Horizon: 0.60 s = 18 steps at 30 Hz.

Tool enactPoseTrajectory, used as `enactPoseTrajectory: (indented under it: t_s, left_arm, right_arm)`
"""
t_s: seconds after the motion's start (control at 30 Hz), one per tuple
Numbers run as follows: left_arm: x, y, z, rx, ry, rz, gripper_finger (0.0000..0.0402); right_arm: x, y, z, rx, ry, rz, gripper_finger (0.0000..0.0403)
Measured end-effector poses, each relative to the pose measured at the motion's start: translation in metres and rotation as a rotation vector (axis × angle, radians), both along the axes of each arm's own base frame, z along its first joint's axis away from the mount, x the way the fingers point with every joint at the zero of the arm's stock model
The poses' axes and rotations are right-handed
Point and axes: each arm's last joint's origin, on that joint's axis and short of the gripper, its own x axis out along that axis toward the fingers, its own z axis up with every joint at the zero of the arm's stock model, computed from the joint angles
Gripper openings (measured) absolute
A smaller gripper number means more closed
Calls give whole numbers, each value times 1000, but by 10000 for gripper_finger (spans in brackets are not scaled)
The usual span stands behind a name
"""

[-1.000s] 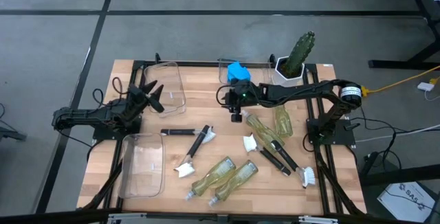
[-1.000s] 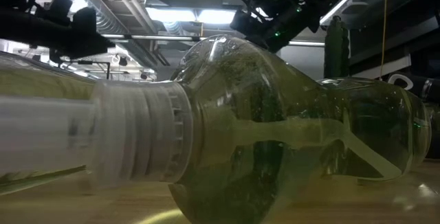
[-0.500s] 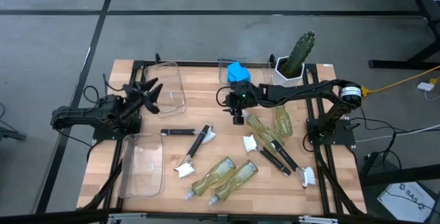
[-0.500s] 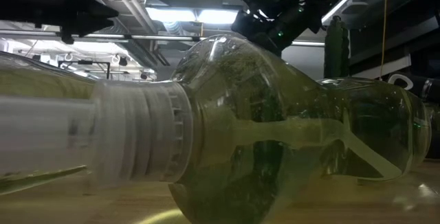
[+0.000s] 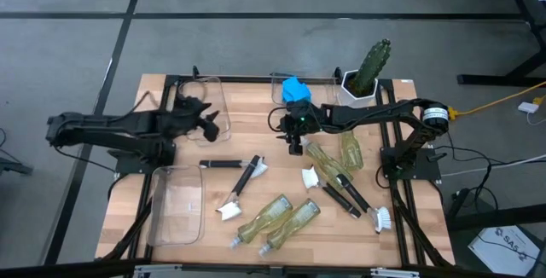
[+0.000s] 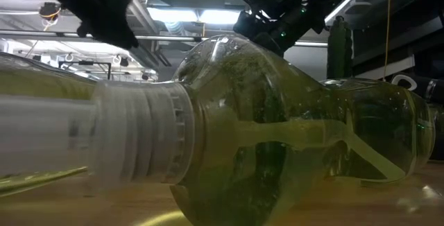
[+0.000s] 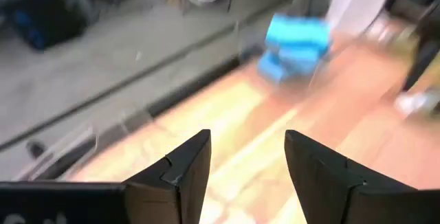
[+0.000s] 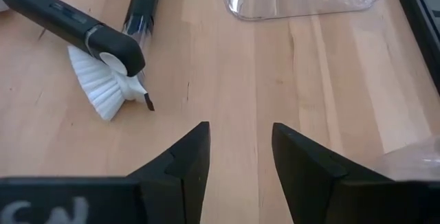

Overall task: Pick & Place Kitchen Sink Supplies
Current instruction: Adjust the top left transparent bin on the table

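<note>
Left hand (image 5: 207, 123) open, empty | right hand (image 5: 293, 141) open | brush (image 8: 82, 30) lies flat, diagonal

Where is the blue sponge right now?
In the high view the blue sponge sits at the table's far edge, in a clear bin left of the cactus, just behind the right tool.

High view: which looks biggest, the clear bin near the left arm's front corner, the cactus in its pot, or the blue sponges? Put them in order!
1. clear bin
2. cactus in its pot, though it stands up toward the camera, which may enlarge it
3. blue sponges
</note>
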Motion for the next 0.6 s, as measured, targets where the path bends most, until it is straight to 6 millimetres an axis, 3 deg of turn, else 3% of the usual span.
enactPoseTrajectory:
  t_s: [0.27, 0.6]
  left_arm:
    - [34, 32, 2, -296, 29, 158, 180]
    - [49, 67, -49, -655, 276, 248, 180]
  right_arm:
    - [1, 9, -1, 2, 16, 27, 155]
    - [-3, 10, -5, -8, 75, 45, 155]
